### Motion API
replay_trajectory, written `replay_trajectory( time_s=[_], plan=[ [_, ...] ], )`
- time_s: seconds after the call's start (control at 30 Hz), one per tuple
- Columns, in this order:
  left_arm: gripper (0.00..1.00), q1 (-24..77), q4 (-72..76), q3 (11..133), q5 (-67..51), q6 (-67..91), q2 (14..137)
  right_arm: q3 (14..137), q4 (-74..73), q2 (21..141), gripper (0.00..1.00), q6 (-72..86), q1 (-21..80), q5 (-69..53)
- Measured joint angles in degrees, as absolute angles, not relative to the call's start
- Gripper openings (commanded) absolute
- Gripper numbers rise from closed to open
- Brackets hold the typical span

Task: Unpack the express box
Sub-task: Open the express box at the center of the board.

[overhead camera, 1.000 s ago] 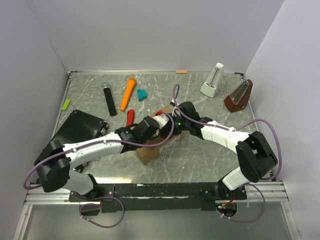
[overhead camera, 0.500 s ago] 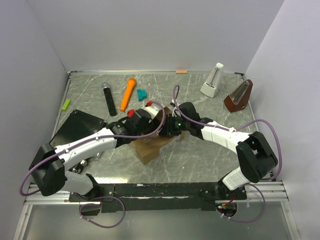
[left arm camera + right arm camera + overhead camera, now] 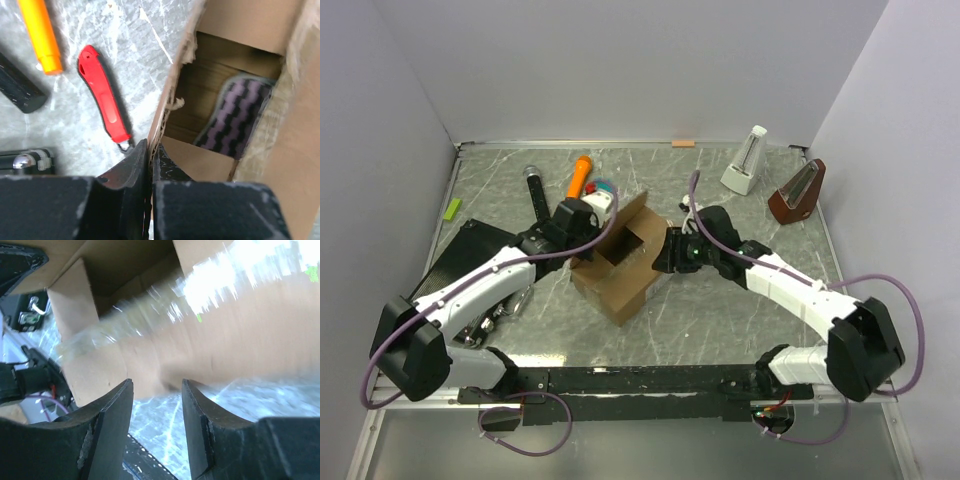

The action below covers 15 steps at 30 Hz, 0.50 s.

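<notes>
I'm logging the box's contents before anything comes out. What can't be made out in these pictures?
- Striped item in the box: left wrist view, cardboard walls cut it off; what it is cannot be told.
- Box interior: top view, only dark shadow.
- Tape: right wrist view, blurred and glaring.
- Right gripper: top view, its wrist hides whether it touches the box.
</notes>
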State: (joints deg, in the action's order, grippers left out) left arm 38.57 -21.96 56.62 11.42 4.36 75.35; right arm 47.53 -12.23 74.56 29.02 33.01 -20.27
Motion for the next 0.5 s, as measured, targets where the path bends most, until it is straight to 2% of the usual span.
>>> replay_trajectory(
  time_s=[0.33, 0.5],
  plan=[
    [0.01, 32.58, -18.63, 53.82, -2.52, 15.18, 73.3, 46.35, -16.23, 63.35, 0.54, 27.66, 31.22, -13.69],
    [0.01, 32.42, -15.73, 52.01, -8.34, 21.47, 73.21, 46.57, -18.28, 61.71, 0.63, 26.96, 30.92, -11.33]
  ],
)
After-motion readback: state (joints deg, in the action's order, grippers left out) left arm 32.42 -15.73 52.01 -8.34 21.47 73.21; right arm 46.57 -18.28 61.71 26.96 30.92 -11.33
